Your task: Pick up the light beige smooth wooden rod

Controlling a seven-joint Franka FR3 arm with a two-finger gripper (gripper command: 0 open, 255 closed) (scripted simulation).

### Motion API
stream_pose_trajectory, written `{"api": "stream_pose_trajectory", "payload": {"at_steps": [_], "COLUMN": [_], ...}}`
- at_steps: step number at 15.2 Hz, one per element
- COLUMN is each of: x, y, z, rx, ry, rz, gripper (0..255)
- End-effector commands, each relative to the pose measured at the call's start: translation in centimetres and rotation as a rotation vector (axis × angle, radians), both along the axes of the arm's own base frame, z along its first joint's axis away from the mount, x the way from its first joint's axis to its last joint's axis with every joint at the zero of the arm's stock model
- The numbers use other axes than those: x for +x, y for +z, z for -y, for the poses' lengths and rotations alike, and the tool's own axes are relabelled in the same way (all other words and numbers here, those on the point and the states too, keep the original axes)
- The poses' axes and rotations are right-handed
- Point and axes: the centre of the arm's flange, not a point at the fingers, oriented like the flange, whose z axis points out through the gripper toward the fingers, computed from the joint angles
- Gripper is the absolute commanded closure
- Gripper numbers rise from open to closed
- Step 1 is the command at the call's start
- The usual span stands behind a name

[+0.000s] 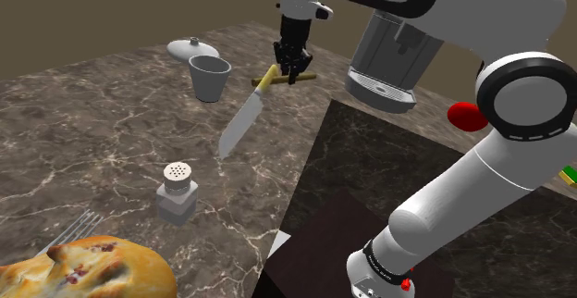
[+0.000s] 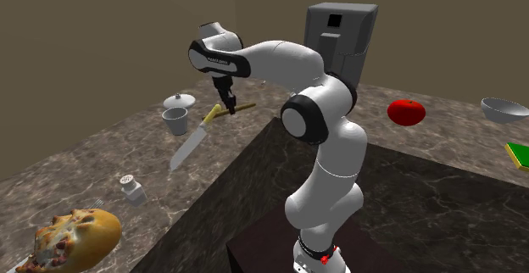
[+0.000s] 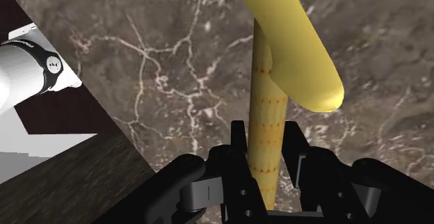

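Pincer (image 3: pixel 268 156) is down at the bench (image 3: pixel 167 69), its black fingers (image 3: pixel 238 146) drawn in tight on either side of the rod (image 3: pixel 268 111). From the wrist view they look clamped on it near the middle. The rod lies low over the marble, running straight away from the hand. I can't tell whether it has left the surface.

Here's the catch: the knife's yellow handle (image 3: pixel 295 49) crosses over the rod just beyond the fingers, and the two look to be touching. So the lift wants to be slow and straight up, watching that the handle slides off and doesn't ride along. Gripped near the middle, a long stick may still droop or pivot, so firm pressure matters. No sideways swing until it's free of the knife (image 1: pixel 239 125).

Materials now. The rod is a slim, even cylinder, light tan with faint dotted rings, smooth-sided, likely to slip if pinched lightly. The knife handle is glossy, fat and round-ended; its blade is flat, grey and broad. The bench is dark brown marble with pale veins, polished and hard.

In the shoulder view a plain grey cup (image 1: pixel 209 76) stands just beside the knife, a domed lid (image 1: pixel 192 48) behind it. A squat shaker (image 1: pixel 177 192) with a perforated top sits nearer, well apart from the grasp.
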Motion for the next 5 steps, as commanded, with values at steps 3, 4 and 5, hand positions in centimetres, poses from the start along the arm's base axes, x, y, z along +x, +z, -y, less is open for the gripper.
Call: {"api": "stream_pose_trajectory", "payload": {"at_steps": [3, 4, 5], "x": [0.0, 0.0, 0.0], "y": [2.1, 2.2, 2.2], "z": [-0.1, -0.1, -0.1], "rx": [0.000, 0.000, 0.000], "ry": [0.000, 0.000, 0.000], "rz": [0.000, 0.000, 0.000], "gripper": [255, 255, 255]}}
